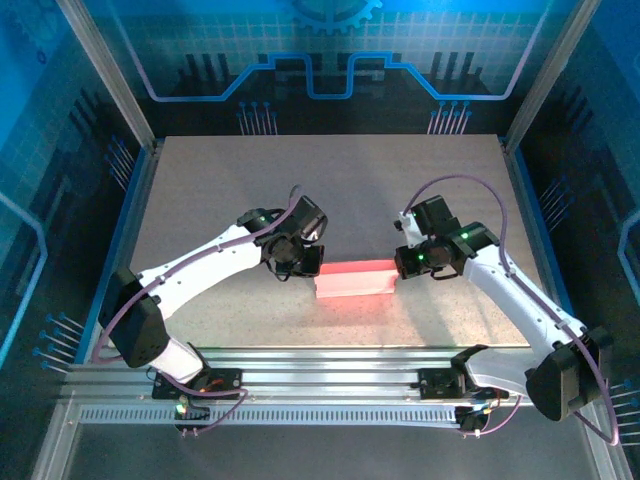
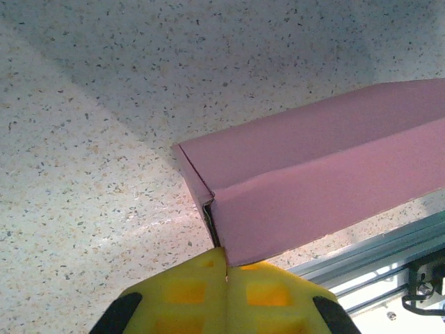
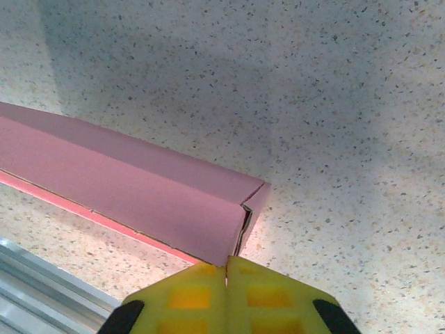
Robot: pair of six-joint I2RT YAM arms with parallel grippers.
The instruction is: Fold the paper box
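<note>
Pink box lies near bench front edge, centred. Left jaws pressed together, tips at its left end; right jaws likewise at right end.

Speckled table, pink paper box seemingly resting near its front edge

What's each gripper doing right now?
Left gripper: shut, seemingly pinching the paper box end.
Right gripper: shut, seemingly pinching its other end.
</note>
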